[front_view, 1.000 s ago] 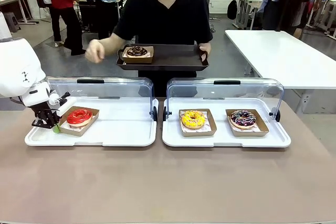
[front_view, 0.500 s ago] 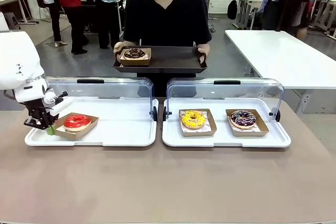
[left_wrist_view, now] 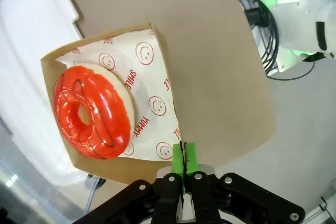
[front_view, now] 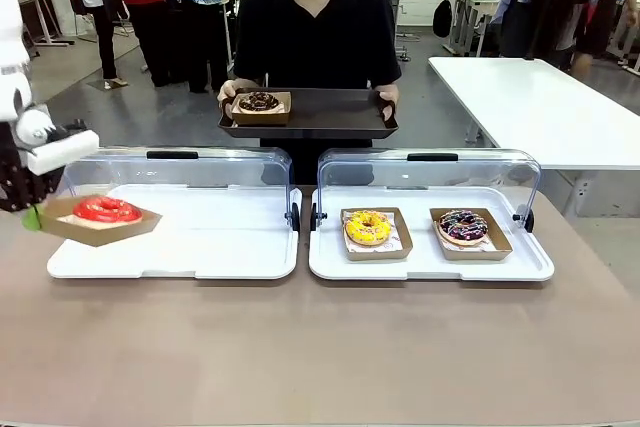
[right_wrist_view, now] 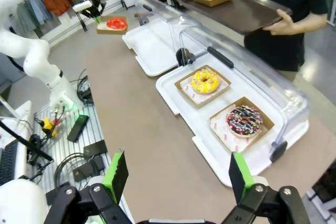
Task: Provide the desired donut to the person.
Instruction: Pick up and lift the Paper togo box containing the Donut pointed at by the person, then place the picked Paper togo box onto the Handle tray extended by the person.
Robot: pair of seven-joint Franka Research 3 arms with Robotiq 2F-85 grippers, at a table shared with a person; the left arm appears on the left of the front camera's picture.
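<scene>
I've raised my left gripper (front_view: 33,213), lifting the red donut's box (front_view: 95,233) off the white tray (front_view: 220,247), toward the frame's left edge.

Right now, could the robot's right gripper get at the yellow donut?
Probably yes. The right gripper stands open with the yellow donut in plain sight ahead. The case's clear lid is swung back behind the donut, and nothing lies between gripper and donut.
</scene>
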